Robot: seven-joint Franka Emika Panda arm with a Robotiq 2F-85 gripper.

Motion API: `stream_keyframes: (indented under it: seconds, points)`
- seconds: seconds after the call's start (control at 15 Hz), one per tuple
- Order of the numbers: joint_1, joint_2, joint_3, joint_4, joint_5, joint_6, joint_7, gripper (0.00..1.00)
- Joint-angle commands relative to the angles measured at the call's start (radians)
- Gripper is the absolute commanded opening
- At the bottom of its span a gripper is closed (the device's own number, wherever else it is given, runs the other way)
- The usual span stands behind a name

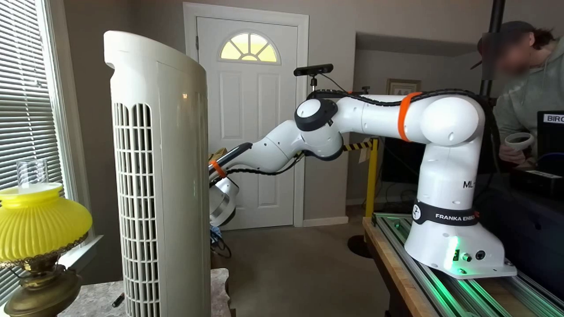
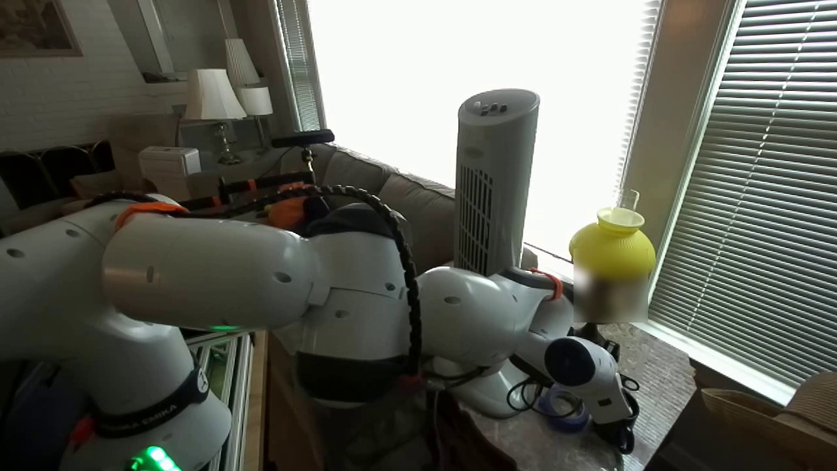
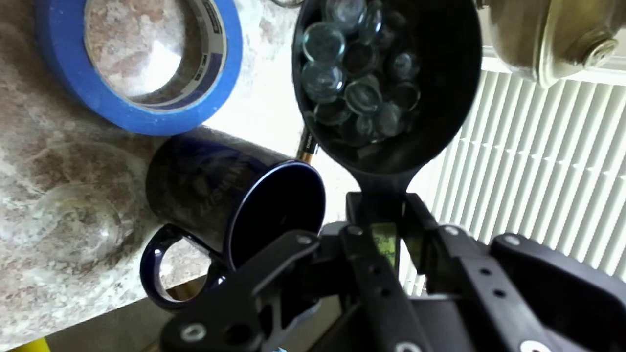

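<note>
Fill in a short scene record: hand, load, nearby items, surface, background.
Hand: shut on the handle of a black ladle
Load: clear glass-like pieces in the ladle's bowl
Nearby: dark blue mug, its inside too dark to read; roll of blue tape
Surface: mottled tabletop under mug and tape
Background: tower fan and yellow-shaded lamp, in both exterior views

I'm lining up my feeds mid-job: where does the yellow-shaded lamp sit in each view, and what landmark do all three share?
In an exterior view: the lamp is at the left edge, left of the tower fan.
In an exterior view: the lamp is right of the tower fan, partly blurred.
In the wrist view: only part of its brass base shows, top right, right of the black scoop.
Shared landmark: the marbled tabletop.
</note>
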Motion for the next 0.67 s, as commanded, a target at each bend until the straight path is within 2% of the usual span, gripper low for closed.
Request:
stream_keyframes:
  seconds: [0.0, 0.6]
  points:
    - [-0.045, 0.0, 0.035, -0.042, 0.052, -0.008, -0.101, 0.06]
    - [-0.182, 0.0, 0.15, -0.138, 0.193, -0.017, -0.403, 0.06]
